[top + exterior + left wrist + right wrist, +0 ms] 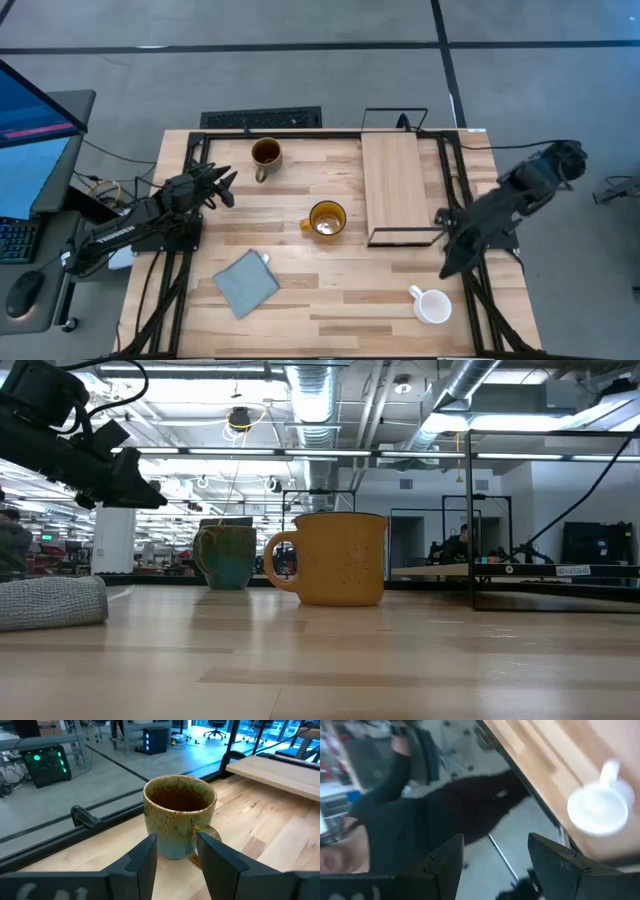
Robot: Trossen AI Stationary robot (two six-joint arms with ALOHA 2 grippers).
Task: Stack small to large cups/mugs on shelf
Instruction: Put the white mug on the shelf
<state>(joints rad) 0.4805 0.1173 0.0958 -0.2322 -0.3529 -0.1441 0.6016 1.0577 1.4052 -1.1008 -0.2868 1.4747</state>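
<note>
The dark brown-olive mug [266, 153] stands upright at the table's far left; it also shows in the low view [228, 555]. My left gripper [222, 185] is open, above the table and just short of this mug [180, 815]. The mug's body faces the gap between the fingers, which touch nothing. The amber-yellow mug [326, 220] stands at mid-table. The small white mug [432, 305] stands at the near right. The shelf [395, 185] stands at the far right. My right gripper [452, 262] is open and empty [495, 855], raised beside the white mug [597, 807].
A grey-blue folded cloth [246, 283] lies at the near left. Black frame rails [180, 260] run along the table's left and right sides. A person in dark clothing [395, 825] is beyond the table's edge. A monitor [30, 130] stands off the table's left.
</note>
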